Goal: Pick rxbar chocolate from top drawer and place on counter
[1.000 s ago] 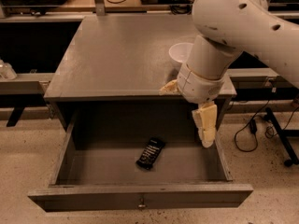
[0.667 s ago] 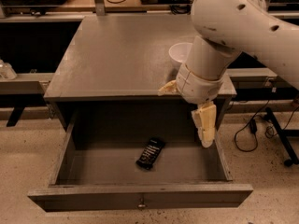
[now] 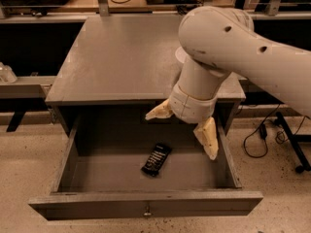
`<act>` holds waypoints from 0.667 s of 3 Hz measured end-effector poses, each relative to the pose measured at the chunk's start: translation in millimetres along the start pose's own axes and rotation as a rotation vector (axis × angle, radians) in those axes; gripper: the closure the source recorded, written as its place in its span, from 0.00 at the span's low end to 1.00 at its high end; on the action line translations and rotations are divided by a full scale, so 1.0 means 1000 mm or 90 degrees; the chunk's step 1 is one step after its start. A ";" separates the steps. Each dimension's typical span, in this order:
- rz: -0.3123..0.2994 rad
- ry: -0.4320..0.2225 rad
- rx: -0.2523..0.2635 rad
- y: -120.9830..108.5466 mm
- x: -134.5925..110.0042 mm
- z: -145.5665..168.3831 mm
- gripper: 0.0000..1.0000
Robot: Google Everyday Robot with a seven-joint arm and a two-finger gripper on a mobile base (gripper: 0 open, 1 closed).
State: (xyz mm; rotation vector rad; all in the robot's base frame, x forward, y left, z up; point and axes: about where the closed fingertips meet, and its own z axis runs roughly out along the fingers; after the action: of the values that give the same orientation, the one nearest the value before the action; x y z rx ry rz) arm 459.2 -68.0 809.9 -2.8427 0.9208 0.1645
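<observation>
1. rxbar chocolate [image 3: 156, 159] lies flat on the bottom of the top drawer [image 3: 146, 203], a little right of the middle and turned at a slant, touching none of the walls.
2. the drawer is pulled out wide, and its front panel with a small knob [image 3: 146, 210] is nearest the camera.
3. the gripper [image 3: 184, 125] hangs over the back of the drawer, above and just right of the bar and clear of it. its two pale fingers [image 3: 208, 139] are spread wide, with nothing between them.
4. the counter [image 3: 121, 57] lies behind, a flat grey top. the thick white arm [image 3: 233, 47] reaches across its right side.
5. a white bowl [image 3: 179, 55] sits on the counter's right part, mostly hidden by the arm.
</observation>
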 end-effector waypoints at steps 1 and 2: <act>-0.059 0.001 0.004 -0.002 -0.002 0.001 0.00; -0.110 -0.010 -0.084 -0.007 -0.004 0.047 0.00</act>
State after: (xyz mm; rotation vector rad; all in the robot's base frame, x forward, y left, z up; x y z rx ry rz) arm 457.4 -52.4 765.1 -3.0200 0.6808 0.2351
